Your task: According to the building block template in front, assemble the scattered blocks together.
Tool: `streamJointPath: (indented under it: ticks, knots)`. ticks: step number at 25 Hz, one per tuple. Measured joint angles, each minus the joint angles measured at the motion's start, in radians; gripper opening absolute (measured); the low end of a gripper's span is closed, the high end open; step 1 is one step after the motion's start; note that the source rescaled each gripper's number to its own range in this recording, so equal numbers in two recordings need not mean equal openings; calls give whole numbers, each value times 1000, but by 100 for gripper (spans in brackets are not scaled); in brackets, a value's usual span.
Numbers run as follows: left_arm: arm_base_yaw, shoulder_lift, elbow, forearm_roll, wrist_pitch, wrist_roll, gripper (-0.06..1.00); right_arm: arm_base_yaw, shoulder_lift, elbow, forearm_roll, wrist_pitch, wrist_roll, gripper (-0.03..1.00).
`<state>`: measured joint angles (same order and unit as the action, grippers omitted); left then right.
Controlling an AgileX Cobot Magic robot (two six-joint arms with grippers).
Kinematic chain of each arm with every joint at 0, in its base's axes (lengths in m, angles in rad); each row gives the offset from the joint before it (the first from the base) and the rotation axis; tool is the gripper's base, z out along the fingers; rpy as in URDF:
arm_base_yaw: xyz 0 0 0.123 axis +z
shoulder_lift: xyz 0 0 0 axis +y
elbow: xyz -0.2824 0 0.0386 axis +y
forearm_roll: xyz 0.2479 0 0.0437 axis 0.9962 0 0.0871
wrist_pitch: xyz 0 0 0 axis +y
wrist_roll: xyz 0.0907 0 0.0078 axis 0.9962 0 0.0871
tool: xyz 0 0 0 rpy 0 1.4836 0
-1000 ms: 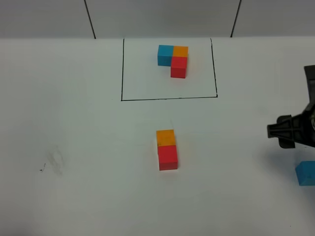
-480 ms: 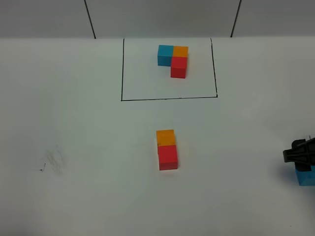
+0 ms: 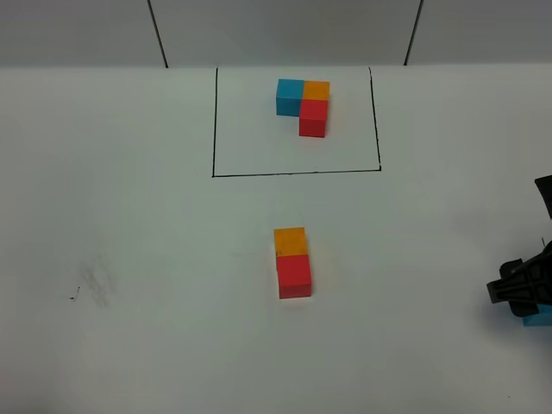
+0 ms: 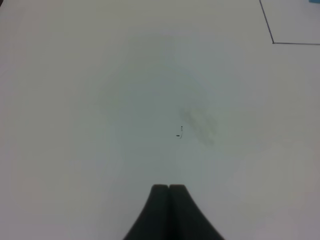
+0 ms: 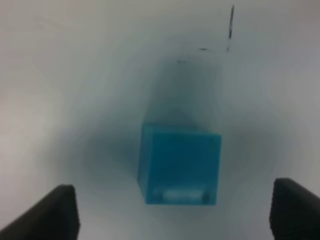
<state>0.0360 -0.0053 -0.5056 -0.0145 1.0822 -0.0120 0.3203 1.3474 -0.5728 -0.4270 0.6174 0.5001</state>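
The small plain blue cube (image 5: 180,165) lies directly under the right claw (image 5: 180,212), centred between its wide-open, empty fingers.

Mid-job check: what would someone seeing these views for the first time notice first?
First the bright three-cube template inside the black-line rectangle, far middle of the high view. Next is the orange cube touching the red cube near that view's centre. Then the right gripper, open, with a finger either side of the blue cube at the right edge of the high view.
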Motion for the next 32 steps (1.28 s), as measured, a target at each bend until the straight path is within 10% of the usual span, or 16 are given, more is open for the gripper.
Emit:
streamJointPath:
  ticks: [23,32]
  knots:
    - [0,0,0,0,0,0,0,-135,311,-2,-24,-214,-25,81]
    - [0,0,0,0,0,0,0,-137,324,-2,-36,-231,-25,47]
